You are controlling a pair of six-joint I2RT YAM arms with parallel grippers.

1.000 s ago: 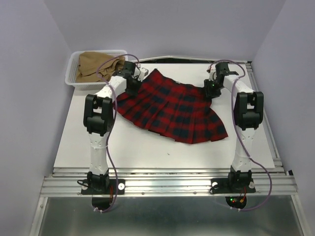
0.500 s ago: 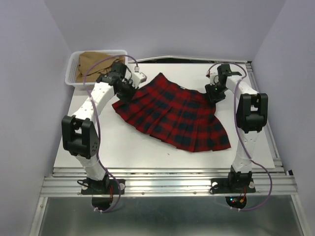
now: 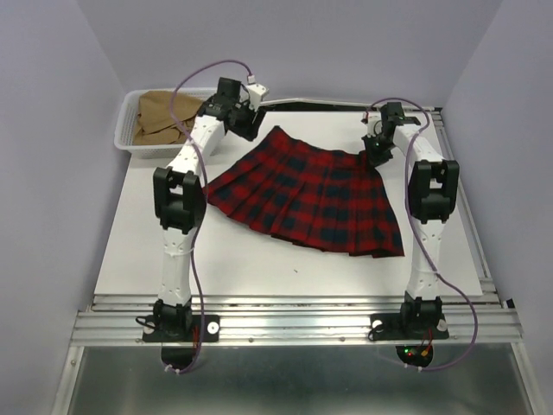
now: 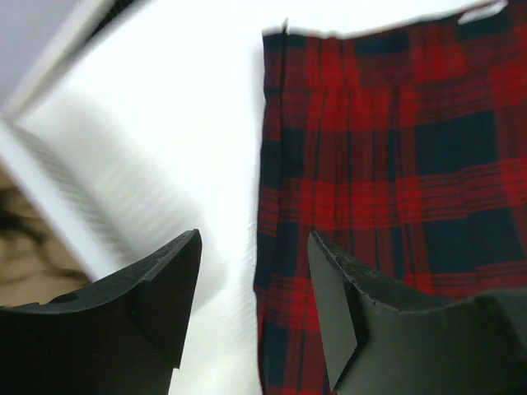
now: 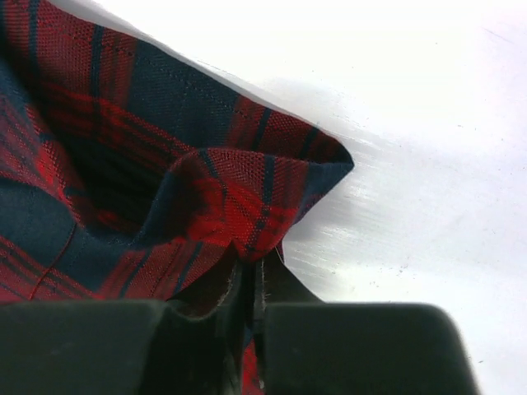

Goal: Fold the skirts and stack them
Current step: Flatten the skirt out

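- My left gripper [image 3: 244, 124] [image 4: 254, 247] is hanging over the table [image 3: 155, 251] with its two fingers [image 4: 148, 296] spread wide apart. It is holding nothing.
- The red-and-navy plaid skirt [image 3: 311, 194] [image 4: 387, 148] is lying right below this gripper. The skirt's side edge is running through the gap between the fingers. One finger is sitting over the cloth and the other over bare white table.
- My right gripper [image 3: 376, 154] [image 5: 251, 280] is pinching a corner of the plaid skirt [image 5: 123, 164]. Its fingers [image 5: 354, 346] are pressing tight together, and the cloth is bunching up in a little fold just past the tips.
- From that pinched corner, the plaid skirt is spreading out flat toward my left gripper and back toward my arm bases.
- The tan skirt [image 3: 160, 112] is lying crumpled in the white basket [image 3: 125, 147]. The basket is sitting just beside my left gripper, on the side away from my right gripper.
- In my left wrist view, the basket is showing only as a blur next to the finger that is over the bare table.
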